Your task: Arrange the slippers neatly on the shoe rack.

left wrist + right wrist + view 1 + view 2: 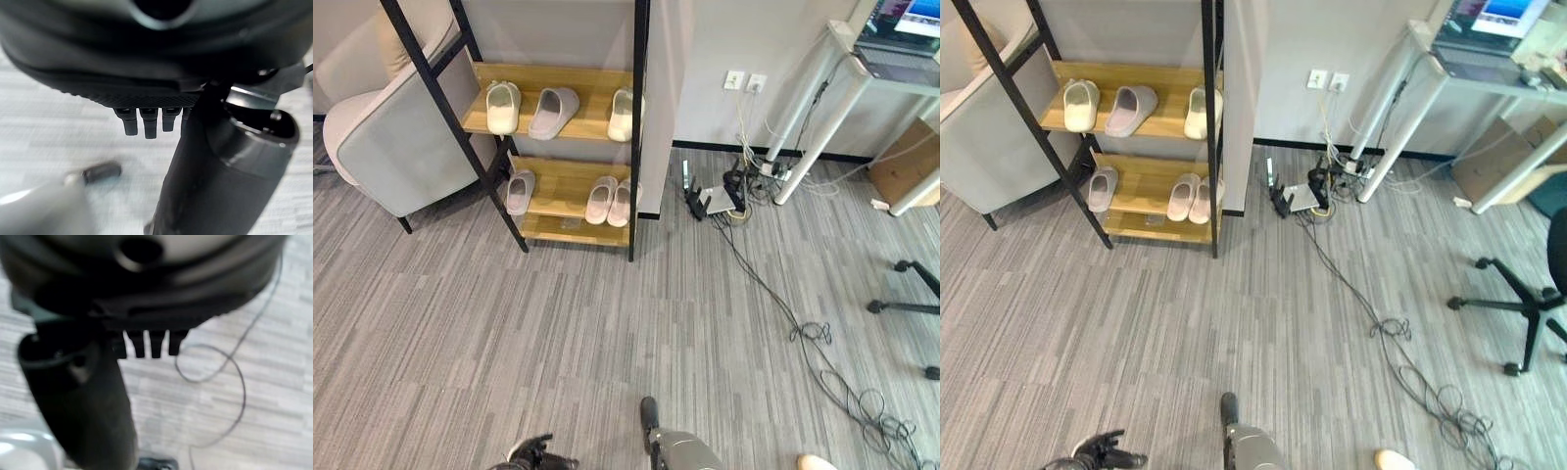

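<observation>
The armchair [386, 108] is cut off by the left and top edges in the left eye view. The shoe rack [553, 78] is cropped at the top, so any higher shelf is unseen. The cream slipper [622, 116] at the upper shelf's right end is partly hidden behind the black upright. The left hand [540, 456] is cut by the bottom edge. The right hand [146, 343] is seen as short finger stubs, possibly straight.
</observation>
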Tool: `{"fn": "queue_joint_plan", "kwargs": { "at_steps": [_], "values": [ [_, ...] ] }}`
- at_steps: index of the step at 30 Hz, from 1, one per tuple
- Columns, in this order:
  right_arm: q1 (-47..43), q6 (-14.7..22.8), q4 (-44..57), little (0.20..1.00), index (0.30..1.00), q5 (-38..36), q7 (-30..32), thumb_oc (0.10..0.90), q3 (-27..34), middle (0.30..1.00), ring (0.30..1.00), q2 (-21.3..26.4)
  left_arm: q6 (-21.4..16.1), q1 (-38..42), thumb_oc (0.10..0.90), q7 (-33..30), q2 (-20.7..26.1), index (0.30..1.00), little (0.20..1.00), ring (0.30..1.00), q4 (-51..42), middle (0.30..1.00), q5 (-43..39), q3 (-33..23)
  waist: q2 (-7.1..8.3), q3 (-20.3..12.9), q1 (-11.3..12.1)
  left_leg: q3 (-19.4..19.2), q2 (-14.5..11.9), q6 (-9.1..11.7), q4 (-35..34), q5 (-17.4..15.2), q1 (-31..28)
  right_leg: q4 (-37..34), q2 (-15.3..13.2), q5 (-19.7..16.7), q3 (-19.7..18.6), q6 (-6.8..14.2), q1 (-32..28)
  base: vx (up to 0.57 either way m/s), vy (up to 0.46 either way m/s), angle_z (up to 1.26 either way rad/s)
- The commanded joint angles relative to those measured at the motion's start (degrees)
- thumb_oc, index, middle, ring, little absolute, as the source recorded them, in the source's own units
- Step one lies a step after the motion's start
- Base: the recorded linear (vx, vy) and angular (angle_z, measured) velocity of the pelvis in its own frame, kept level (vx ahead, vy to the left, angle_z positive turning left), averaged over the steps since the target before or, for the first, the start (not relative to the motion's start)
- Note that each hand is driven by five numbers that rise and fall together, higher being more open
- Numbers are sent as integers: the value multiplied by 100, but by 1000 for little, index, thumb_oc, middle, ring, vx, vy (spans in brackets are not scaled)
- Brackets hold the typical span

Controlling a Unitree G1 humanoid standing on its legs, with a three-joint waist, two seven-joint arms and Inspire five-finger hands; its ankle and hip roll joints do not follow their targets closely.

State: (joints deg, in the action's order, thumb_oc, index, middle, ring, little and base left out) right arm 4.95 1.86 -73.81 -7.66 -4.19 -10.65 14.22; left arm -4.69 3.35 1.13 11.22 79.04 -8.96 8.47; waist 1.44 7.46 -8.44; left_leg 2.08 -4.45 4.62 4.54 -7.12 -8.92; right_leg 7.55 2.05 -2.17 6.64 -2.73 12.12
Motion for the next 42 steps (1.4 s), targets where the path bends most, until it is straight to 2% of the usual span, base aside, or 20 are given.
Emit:
{"fn": "queue_joint_plan", "kwargs": {
  "at_steps": [1,2,3,4,6,9,12,16,21,23,24,25,29,31,32,33,37,38,39,42],
  "values": [
    [97,100,-65,900,900,-119,-87,800,-14,900,900,267,-178,36,800,-32,230,900,900,900,-83,900,62,-92,-36,-198,-53,-204,507,-6,606,66,-203,-382,-166,-207,-585,800,18,197,-196,18],
    [-1,119,-18,900,900,-223,-69,800,6,900,900,326,-174,45,800,-39,219,900,900,900,-176,900,-67,-88,30,-114,19,-181,466,202,1926,740,448,-302,-187,-28,-642,616,-214,106,-126,22],
    [-3,120,-19,900,900,-223,-69,800,7,900,900,326,-173,46,800,-39,218,900,900,900,-176,900,-67,-87,20,-118,13,-174,458,204,1966,720,476,-294,-181,-25,-634,614,-202,247,-243,14],
    [-102,124,27,900,900,-222,-17,800,-45,900,900,382,-157,91,800,-71,216,900,900,900,-301,900,-148,-46,126,-36,139,-233,448,188,2841,978,884,-243,-180,153,-709,451,-419,138,-117,-3],
    [-128,148,77,900,900,-238,16,800,-89,900,900,412,-165,98,800,-112,211,900,900,900,-341,900,-164,-30,216,-3,249,-489,276,83,3090,896,1250,-267,-254,321,-705,394,-675,270,-136,-24],
    [-134,200,154,900,900,-218,57,800,-165,900,900,404,-183,93,800,-148,158,900,900,900,-405,900,-165,-1,300,3,441,-759,144,-129,2261,392,1629,-391,-327,513,-651,447,-1028,333,10,0],
    [-159,227,204,900,900,-144,58,800,-241,900,900,410,-203,97,800,-148,137,900,900,900,-443,900,-171,46,285,55,549,-620,167,-126,1422,288,1715,-409,-334,669,-642,514,-1191,200,84,-2],
    [-207,204,145,900,900,111,94,800,-332,900,900,379,-191,178,800,-154,131,900,900,900,-363,900,-62,145,225,51,779,-483,-99,76,-41,1189,2289,-629,-291,983,-719,631,-1831,390,214,-1],
    [-123,133,34,900,900,200,19,800,-275,900,900,277,-111,73,800,-98,189,900,900,900,-152,900,123,61,342,-112,793,-675,9,-6,-35,1140,2113,-625,-558,941,-840,814,-1929,279,265,-47],
    [-108,132,21,900,900,175,-20,800,-218,900,900,233,-105,103,800,-89,247,900,900,900,-149,900,220,110,403,-159,777,-780,120,-132,109,961,2088,-185,-738,888,-898,958,-1759,167,250,-28],
    [-118,128,19,900,900,195,-26,800,-220,900,900,227,-120,140,800,-97,294,900,900,900,-181,900,210,119,398,-120,755,-835,167,-209,161,844,2016,266,-811,737,-900,1071,-1539,100,237,-10],
    [-181,133,74,900,900,219,-34,800,-242,900,900,207,-116,218,800,-107,352,900,900,900,-253,900,148,135,368,29,664,-915,230,-363,234,677,1866,1198,-984,120,-910,1223,-992,100,236,-18],
    [-184,140,195,900,900,241,-16,800,-268,900,900,158,-111,239,800,-91,410,900,900,900,-305,900,182,166,229,123,484,-933,317,-474,165,466,1454,1716,-1017,-130,-774,1088,-482,198,208,17],
    [-133,144,190,900,900,268,-45,800,-345,900,900,129,-120,184,800,-39,420,900,900,900,-309,900,273,188,181,88,319,-875,475,-478,117,274,1149,1161,-641,364,-747,992,-337,336,90,18],
    [-132,144,190,900,900,268,-45,800,-346,900,900,130,-120,182,800,-39,419,900,900,900,-309,900,274,187,182,110,310,-865,476,-477,121,264,1124,1163,-643,376,-737,991,-366,431,70,16],
    [-148,142,182,900,900,272,-40,800,-379,900,900,135,-130,172,800,-36,402,900,900,900,-295,900,346,236,230,79,217,-812,636,-478,57,144,927,491,-442,359,-813,1015,-234,213,24,15],
    [-183,171,297,900,900,333,-9,800,-461,900,900,142,-113,191,800,-61,310,900,900,900,-188,900,484,312,295,102,66,-694,804,-449,-21,-132,468,-427,-305,-9,-545,1095,116,303,-13,26],
    [-183,171,298,900,900,334,-9,800,-461,900,900,145,-112,191,800,-61,306,900,900,900,-188,900,485,312,282,113,58,-683,792,-446,-16,-145,456,-434,-297,-7,-531,1093,95,373,-100,14],
    [-172,184,382,900,900,385,9,800,-478,900,900,168,-108,162,800,-64,276,900,900,900,-165,900,533,347,294,103,20,-674,819,-418,0,-207,290,-580,-324,-109,-201,1124,166,174,-58,18],
    [-141,195,419,900,900,389,29,800,-485,900,900,212,-104,119,800,-37,243,900,900,900,-148,900,602,366,271,30,-9,-632,804,-381,-27,-245,102,-635,-316,-126,-89,1066,60,278,-132,17]
  ]
}}
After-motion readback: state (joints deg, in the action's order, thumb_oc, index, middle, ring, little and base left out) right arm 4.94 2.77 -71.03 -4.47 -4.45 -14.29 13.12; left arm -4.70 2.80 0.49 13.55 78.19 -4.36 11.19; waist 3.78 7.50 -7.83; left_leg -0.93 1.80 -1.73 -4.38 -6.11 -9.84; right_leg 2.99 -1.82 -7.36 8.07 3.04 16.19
